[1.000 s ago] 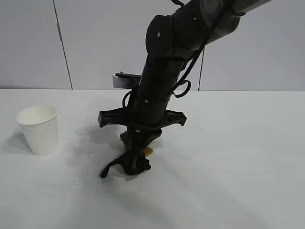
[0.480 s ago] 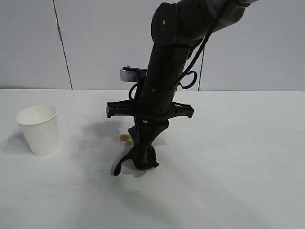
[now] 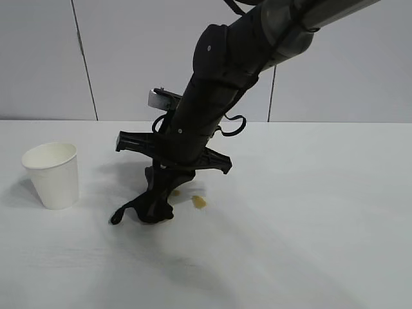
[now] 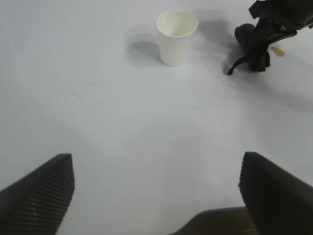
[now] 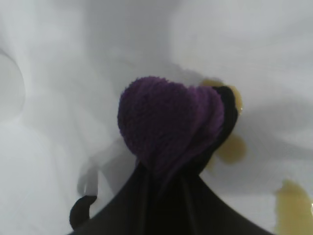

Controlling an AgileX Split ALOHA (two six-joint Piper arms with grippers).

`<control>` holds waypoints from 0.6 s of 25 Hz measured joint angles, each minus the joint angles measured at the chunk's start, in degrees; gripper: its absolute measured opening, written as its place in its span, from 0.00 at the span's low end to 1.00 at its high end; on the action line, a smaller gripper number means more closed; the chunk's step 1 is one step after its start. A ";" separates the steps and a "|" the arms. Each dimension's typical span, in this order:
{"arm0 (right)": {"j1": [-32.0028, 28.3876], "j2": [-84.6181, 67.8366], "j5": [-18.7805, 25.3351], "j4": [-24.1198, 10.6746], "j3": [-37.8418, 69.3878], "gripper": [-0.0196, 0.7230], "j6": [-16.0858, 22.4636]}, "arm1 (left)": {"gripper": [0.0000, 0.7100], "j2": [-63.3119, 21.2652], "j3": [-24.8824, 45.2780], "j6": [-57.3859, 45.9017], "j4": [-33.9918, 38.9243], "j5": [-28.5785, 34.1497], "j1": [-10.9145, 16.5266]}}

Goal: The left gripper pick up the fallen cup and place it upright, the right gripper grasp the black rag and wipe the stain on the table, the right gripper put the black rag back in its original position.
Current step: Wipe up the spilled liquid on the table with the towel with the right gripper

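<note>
The white paper cup (image 3: pixel 51 174) (image 4: pixel 176 36) stands upright at the left of the table (image 3: pixel 309 225). My right gripper (image 3: pixel 156 198) (image 5: pixel 165 172) reaches steeply down near the table's middle, shut on the black rag (image 3: pixel 147 210) (image 5: pixel 168 117) and pressing it onto the tabletop. The rag's thin tail trails toward the cup. An amber patch of the stain (image 3: pixel 199 201) (image 5: pixel 230 149) lies bare just right of the rag. My left gripper (image 4: pixel 156 166) hovers open over bare table, well back from the cup, with nothing between its fingers. It is out of the exterior view.
Grey wall panels (image 3: pixel 129 58) rise behind the table's far edge. The right arm's crossbar (image 3: pixel 170 151) hangs low over the table just right of the cup. White tabletop stretches to the right of the stain and toward the front edge.
My right gripper has swept the rag left toward the cup, uncovering an amber patch on its right. The cup and left gripper have not moved.
</note>
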 joint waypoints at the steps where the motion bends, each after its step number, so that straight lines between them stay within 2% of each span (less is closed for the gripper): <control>1: 0.02 0.06 -0.17 0.06 0.00 0.13 0.42 | 0.93 0.00 0.00 0.00 0.00 0.00 0.00; 5: 0.07 0.88 -0.49 0.81 -0.23 0.13 2.61 | 0.93 0.00 0.00 0.00 0.00 0.00 0.00; 10: -0.05 1.08 -0.42 1.44 -0.38 0.13 3.52 | 0.93 0.00 0.00 0.00 0.00 0.00 0.00; 15: -1.68 1.13 2.03 2.36 -0.42 0.13 3.67 | 0.93 0.00 0.00 0.00 -0.04 0.10 0.00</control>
